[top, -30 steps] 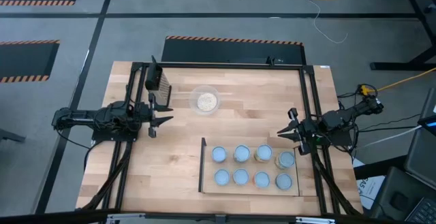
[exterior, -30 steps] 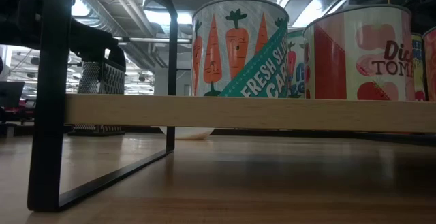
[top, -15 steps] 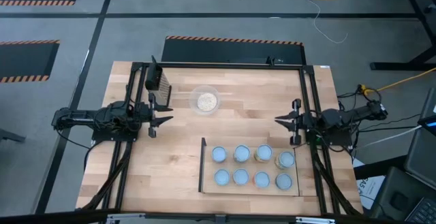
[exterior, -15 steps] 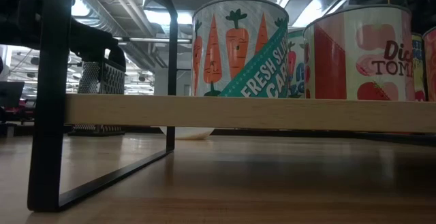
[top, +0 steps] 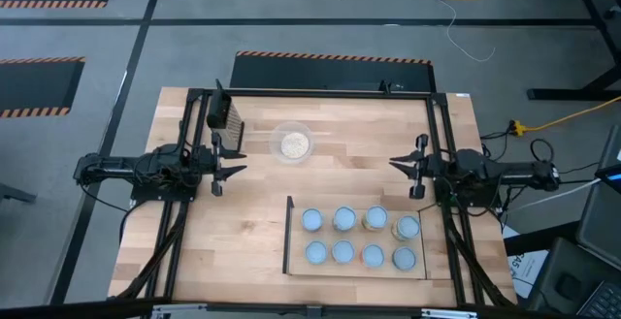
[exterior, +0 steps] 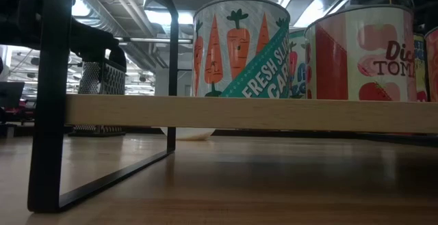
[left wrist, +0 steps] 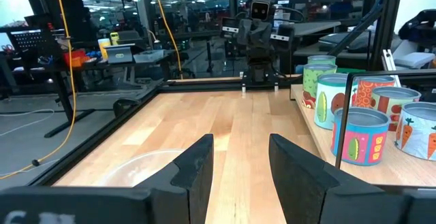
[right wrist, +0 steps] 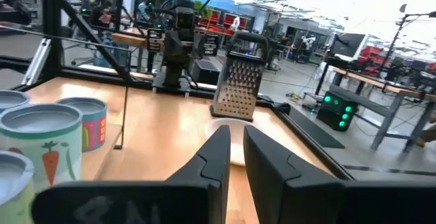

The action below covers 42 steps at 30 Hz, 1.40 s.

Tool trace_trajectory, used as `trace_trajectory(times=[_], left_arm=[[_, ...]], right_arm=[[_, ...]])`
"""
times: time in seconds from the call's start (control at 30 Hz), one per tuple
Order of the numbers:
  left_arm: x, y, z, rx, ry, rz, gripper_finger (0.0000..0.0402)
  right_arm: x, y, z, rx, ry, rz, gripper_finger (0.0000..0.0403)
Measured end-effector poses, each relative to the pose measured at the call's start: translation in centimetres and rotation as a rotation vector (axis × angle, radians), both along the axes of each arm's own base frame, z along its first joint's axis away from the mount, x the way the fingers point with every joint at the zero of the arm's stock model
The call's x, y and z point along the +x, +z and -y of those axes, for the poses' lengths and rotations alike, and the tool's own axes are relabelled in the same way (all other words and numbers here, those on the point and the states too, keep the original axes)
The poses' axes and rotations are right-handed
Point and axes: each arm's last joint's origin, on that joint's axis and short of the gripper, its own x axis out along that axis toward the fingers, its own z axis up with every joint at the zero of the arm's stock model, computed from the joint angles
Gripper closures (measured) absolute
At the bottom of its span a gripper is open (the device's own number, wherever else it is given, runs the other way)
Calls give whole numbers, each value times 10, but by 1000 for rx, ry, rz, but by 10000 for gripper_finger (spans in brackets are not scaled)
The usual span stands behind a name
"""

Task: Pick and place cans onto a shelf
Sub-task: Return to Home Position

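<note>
Eight cans with pale round tops stand upright in two rows of four (top: 355, 238) on the light-wood shelf (top: 296, 239) at the table's near right. In the low view a carrot can (exterior: 239, 47) and a tomato can (exterior: 359, 54) stand on the shelf board (exterior: 205, 112). My left gripper (top: 238, 168) (left wrist: 240, 142) is open and empty at the table's left, pointing right. My right gripper (top: 395, 163) (right wrist: 237, 132) is slightly open and empty, just beyond the shelf's far right corner, pointing left. The cans show beside it in the right wrist view (right wrist: 41, 139).
A clear bowl (top: 292, 143) and a metal grater (top: 225, 115) stand at the far left of the table. A dark frame (top: 437, 125) runs around the table's edges. Bare wood lies between the two grippers.
My right gripper has drawn away from the shelf's right end toward the table's far edge and has swung round so that it points level toward the left edge. The cans and my left arm have kept still.
</note>
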Motion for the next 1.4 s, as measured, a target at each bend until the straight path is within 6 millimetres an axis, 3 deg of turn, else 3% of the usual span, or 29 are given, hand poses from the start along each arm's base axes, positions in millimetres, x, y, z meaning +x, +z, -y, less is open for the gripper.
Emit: trace_trajectory(times=[0.37, 1.1, 1.4], left_arm=[[0, 0, 0, 0, 0, 0, 266], [0, 0, 0, 0, 0, 0, 266], [0, 0, 0, 0, 0, 0, 266]], right_arm=[[0, -3, 13, 72, 50, -27, 354], [9, -17, 14, 99, 44, -189, 354], [10, -16, 13, 137, 92, -173, 354]])
